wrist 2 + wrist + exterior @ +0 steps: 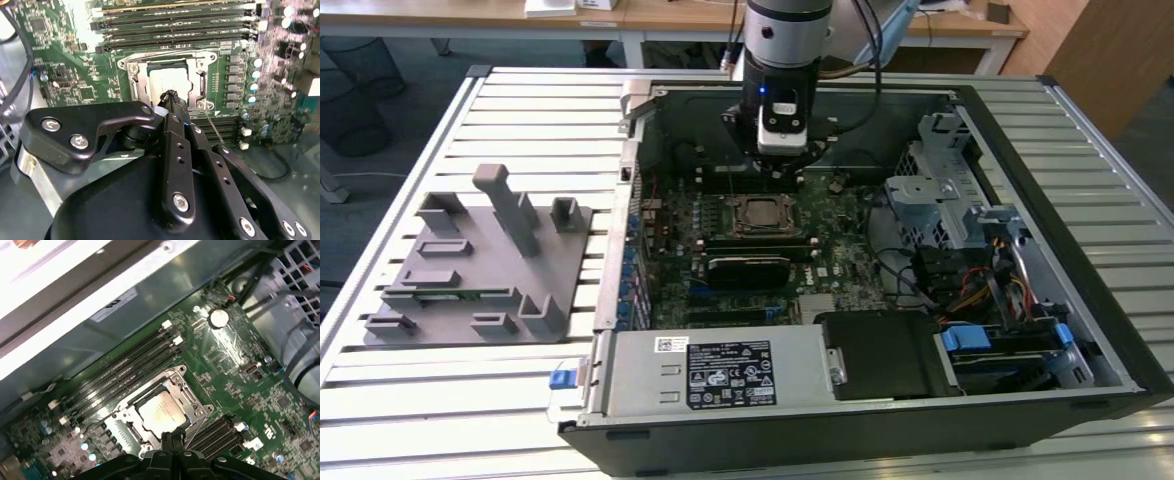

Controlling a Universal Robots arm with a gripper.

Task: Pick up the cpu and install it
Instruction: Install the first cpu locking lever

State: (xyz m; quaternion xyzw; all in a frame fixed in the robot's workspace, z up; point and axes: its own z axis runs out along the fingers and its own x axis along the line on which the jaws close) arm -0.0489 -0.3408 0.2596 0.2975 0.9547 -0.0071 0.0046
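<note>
The cpu (161, 412) (167, 82) (758, 214) is seen seated flat in the motherboard socket, metal top up, framed by the socket's steel bracket (187, 397). The gripper (168, 439) (170, 96) is held just above the chip's near edge; its fingers (172, 100) are pressed together w/ nothing between them (tips meet in both wrist views). RAM slots (125, 370) are shown in rows beside the socket on the green motherboard (240, 390). In the exterior view, the arm (787, 60) is seen reaching down into the open PC case (1067, 200), approx. over the socket. A black card-like part stands on the board beyond the RAM slots beside the socket. A grey fixture tray (474, 265) sits outside the case, at the exterior view's left, on the slatted table (400, 380).
</note>
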